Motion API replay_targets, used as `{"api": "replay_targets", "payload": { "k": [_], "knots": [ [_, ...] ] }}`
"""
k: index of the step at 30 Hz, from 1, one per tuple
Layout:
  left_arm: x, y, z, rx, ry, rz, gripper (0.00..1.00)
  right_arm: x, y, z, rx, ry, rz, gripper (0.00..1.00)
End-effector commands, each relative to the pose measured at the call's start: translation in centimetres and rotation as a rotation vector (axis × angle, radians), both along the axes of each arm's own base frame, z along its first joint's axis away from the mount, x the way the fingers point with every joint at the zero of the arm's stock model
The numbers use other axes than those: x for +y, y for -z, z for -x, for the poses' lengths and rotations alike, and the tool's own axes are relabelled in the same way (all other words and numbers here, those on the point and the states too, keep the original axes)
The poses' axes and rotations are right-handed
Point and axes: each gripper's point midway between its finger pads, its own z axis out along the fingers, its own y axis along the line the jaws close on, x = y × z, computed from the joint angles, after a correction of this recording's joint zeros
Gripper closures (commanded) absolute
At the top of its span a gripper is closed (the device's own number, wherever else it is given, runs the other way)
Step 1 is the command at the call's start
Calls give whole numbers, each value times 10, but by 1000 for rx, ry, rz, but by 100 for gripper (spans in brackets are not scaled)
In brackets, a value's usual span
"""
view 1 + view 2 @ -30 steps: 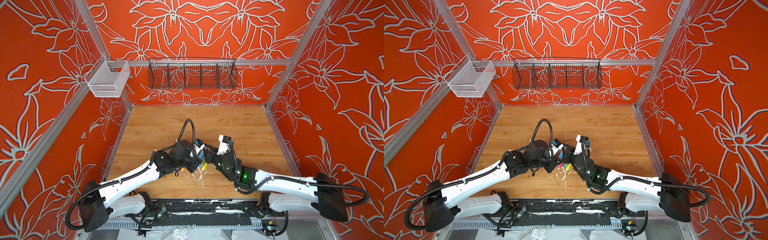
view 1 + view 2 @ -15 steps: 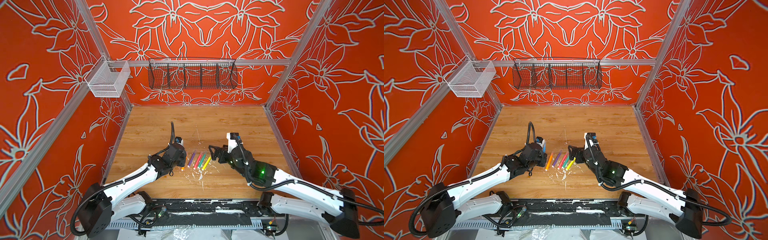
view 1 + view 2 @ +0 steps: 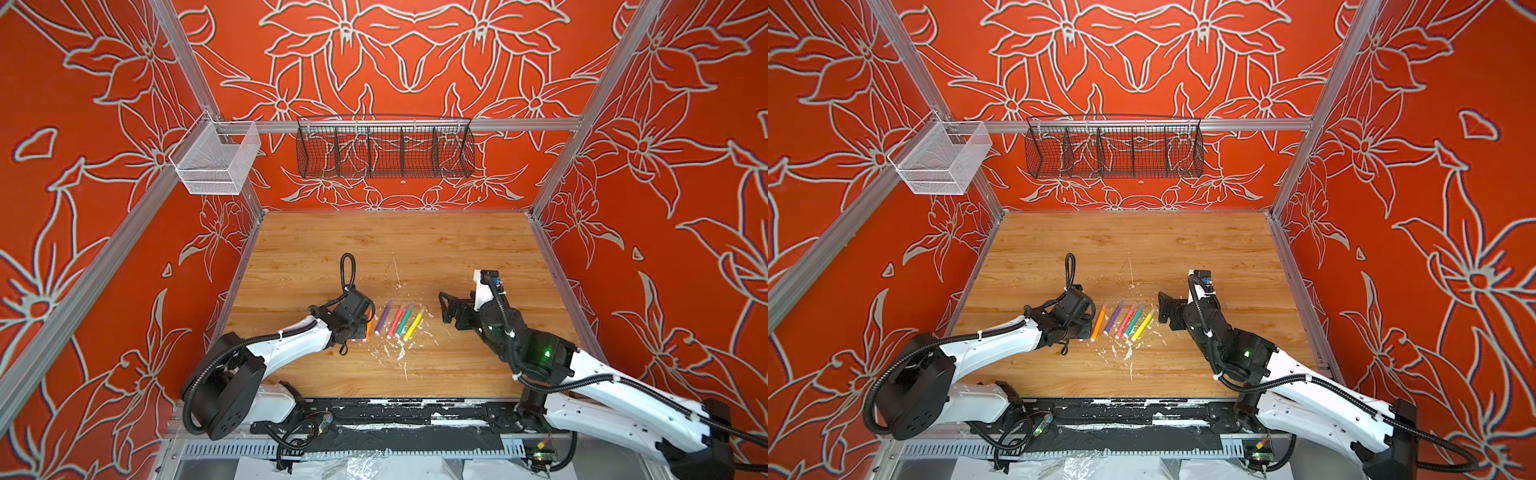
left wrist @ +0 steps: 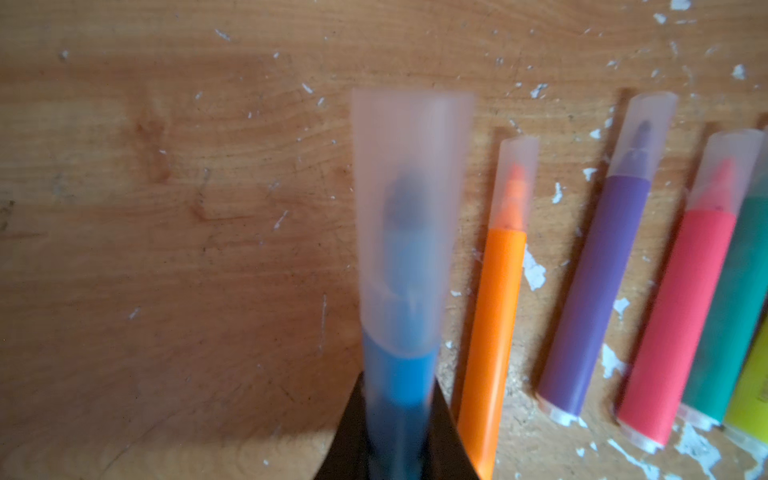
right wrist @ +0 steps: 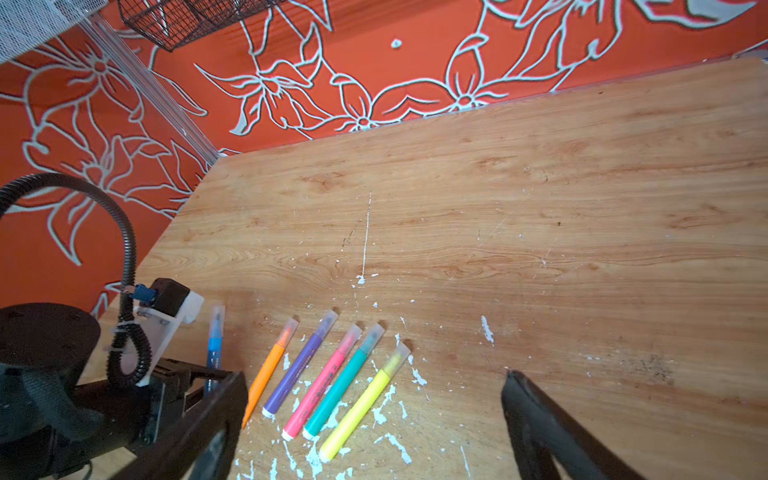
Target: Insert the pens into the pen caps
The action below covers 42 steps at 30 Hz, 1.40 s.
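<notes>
right hand [image 3: 444, 307] opened, drew back rightward; left hand [image 4: 397, 411] took blue pen [image 5: 215, 345] leftward.

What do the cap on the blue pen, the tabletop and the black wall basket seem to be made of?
Blue pen's cap: frosted translucent plastic, matt; the tip shows hazily through it. Tabletop: probably wood-look laminate, smooth; flat, printed-looking grain. Black basket: thin wire grid, likely coated metal.

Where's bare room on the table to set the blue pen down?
Bare: the far half of the table, between the pen row and back wall; also the strip between the left end effector, gripping the blue pen, and the left wall. Crowded: orange pen through yellow pen, up to the open right end effector.
</notes>
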Motion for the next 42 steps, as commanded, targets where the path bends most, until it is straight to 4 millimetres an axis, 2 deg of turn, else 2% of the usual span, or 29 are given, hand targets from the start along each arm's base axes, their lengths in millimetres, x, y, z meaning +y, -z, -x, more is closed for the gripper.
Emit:
{"api": "replay_targets", "payload": {
  "k": [1,3,7,10,14,15,18,20,22,26,28,31,32,34,35,36,38,40,41,42],
  "knots": [
    [4,1,1,27,-44,-10,99,-13,0,-4,-49,34,99,3],
    [4,2,2,27,-43,-2,93,-16,-2,-6,-82,47,103,3],
    [5,1,3,35,-48,-4,67,-22,-1,-7,-168,58,103,2],
    [2,-11,-2,30,-34,-15,54,-20,-2,-9,-190,35,157,2],
    [9,-52,-17,-54,-42,-61,29,-6,-9,-19,-235,-37,310,2],
    [12,-64,-21,-78,-51,-68,27,-6,-12,-24,-258,-32,355,2],
    [29,-114,-35,-220,-104,-94,21,-30,-9,-50,-272,109,479,2],
    [56,-145,-42,-345,-205,-140,11,-49,-1,-66,-241,181,514,2],
    [83,-166,-43,-444,-296,-182,0,-62,4,-76,-228,221,537,2],
    [103,-192,-57,-679,-231,-223,1,-96,20,-90,-208,307,589,2],
    [125,-192,-63,-698,-290,-255,1,-115,37,-95,-173,332,612,2],
    [165,-170,-68,-679,-393,-344,0,-148,63,-100,-100,415,640,2],
    [170,-141,-74,-642,-365,-364,0,-153,71,-102,-84,413,651,2],
    [182,-103,-78,-625,-395,-329,2,-165,79,-105,-75,439,675,2],
    [184,-89,-81,-611,-391,-309,2,-171,86,-106,-72,455,674,2],
    [184,-85,-84,-614,-384,-304,3,-175,92,-108,-67,459,669,2],
    [182,-81,-89,-622,-371,-298,1,-181,108,-113,-78,462,637,2],
    [179,-80,-94,-654,-353,-282,0,-183,108,-118,-122,484,621,2],
    [176,-80,-95,-642,-333,-278,0,-177,117,-121,-119,430,591,2],
    [176,-79,-97,-639,-328,-280,0,-175,117,-125,-141,404,575,2]
  ]
}}
